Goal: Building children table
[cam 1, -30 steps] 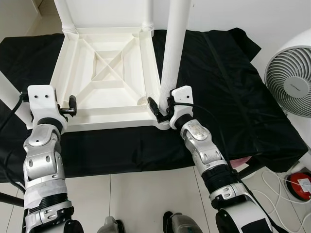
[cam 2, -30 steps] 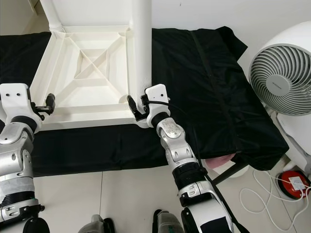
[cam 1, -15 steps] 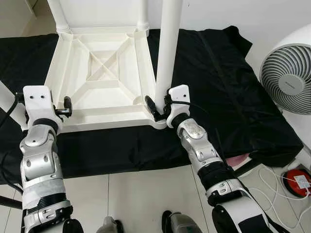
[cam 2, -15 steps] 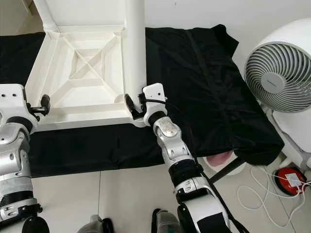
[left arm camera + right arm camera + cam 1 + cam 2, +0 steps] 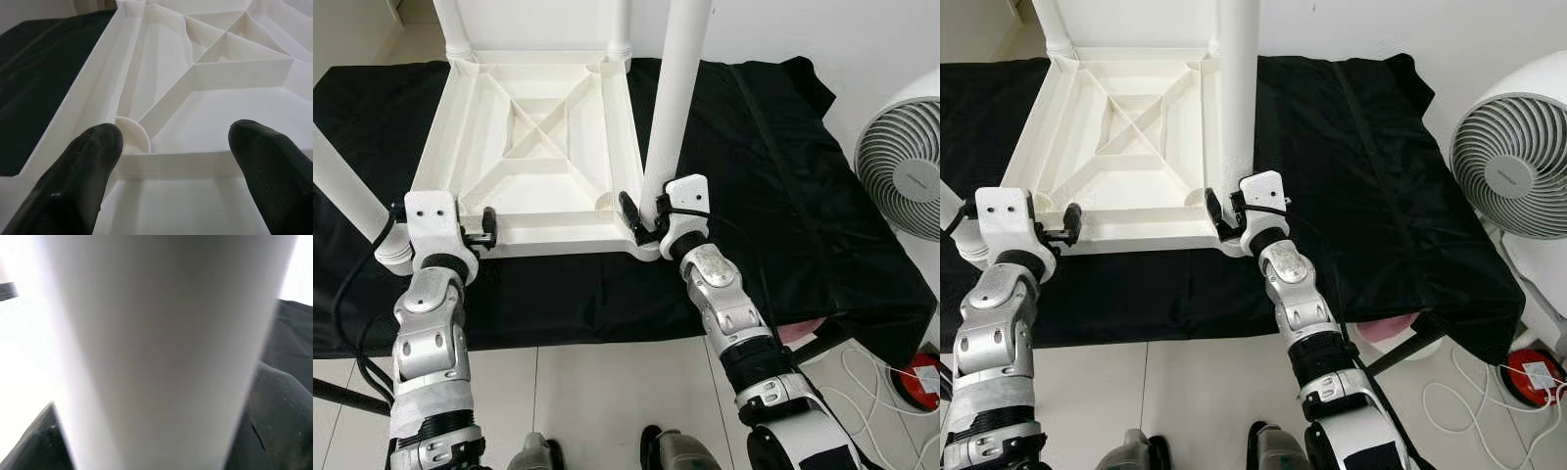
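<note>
A white children's table [image 5: 558, 235] lies upside down on a black cloth [image 5: 783, 176]. Two legs stand in its far corners [image 5: 453, 24]. At the near right corner stands a third leg [image 5: 671, 108], and my right gripper [image 5: 644, 213] is shut on it near its base, a black finger [image 5: 279, 416] on each side. My left gripper [image 5: 485, 229] is open at the table's near left edge, its fingertips [image 5: 93, 147] spread over the table's ribbed underside. A fourth leg [image 5: 342, 186] stands in the table's near left corner, beside my left wrist.
A white floor fan [image 5: 906, 166] stands to the right of the cloth-covered platform. A red object [image 5: 925, 370] and white cables lie on the tiled floor near it. Something pink [image 5: 795, 333] peeks out under the cloth's near right edge.
The whole view has shifted as the camera moved. My right gripper stays on the near right leg. My left gripper has come in a little along the table's near edge.
</note>
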You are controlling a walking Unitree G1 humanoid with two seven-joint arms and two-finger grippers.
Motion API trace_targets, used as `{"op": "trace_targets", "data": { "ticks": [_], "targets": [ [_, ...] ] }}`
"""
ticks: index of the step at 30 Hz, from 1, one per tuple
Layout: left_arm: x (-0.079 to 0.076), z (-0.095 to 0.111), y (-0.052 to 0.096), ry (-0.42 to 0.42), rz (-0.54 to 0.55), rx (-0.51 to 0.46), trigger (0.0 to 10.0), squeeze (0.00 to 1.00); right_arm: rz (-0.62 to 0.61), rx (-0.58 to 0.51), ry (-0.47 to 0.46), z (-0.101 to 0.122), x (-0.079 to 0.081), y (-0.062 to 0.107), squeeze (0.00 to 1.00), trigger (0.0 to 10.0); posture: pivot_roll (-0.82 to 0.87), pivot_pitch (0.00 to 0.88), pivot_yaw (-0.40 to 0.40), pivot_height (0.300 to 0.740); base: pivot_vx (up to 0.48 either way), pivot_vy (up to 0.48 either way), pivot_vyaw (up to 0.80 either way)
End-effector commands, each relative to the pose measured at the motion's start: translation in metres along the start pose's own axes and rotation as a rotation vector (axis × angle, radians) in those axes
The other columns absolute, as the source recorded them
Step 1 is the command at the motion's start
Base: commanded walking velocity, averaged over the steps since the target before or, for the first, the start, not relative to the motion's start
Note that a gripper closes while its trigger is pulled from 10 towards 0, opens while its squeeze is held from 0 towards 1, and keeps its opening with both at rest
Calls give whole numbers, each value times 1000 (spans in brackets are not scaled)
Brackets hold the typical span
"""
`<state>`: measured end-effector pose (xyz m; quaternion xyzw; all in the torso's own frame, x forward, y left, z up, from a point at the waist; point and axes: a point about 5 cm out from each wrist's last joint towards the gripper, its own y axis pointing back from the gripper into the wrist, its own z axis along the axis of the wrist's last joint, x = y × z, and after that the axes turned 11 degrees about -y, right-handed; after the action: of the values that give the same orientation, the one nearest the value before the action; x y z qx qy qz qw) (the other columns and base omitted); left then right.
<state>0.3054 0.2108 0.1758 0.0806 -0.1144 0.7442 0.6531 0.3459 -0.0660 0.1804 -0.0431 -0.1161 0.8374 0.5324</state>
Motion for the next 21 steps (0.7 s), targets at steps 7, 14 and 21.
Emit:
{"op": "trace_targets", "data": {
  "ticks": [7,14,21],
  "targets": [
    [-34,-4,12,-45,-251,-37,10000,0,45,-5,-16,-2,23,2,0,10000,-53,132,16,740,0,0,0],
    [-45,-3,14,-64,-312,-57,10000,0,-13,-10,-28,1,21,1,0,10000,-54,141,13,740,0,0,0],
    [-46,2,12,-50,-297,-71,10000,0,-62,-3,-42,0,19,3,0,10000,-53,143,9,740,0,0,0]
  ]
}}
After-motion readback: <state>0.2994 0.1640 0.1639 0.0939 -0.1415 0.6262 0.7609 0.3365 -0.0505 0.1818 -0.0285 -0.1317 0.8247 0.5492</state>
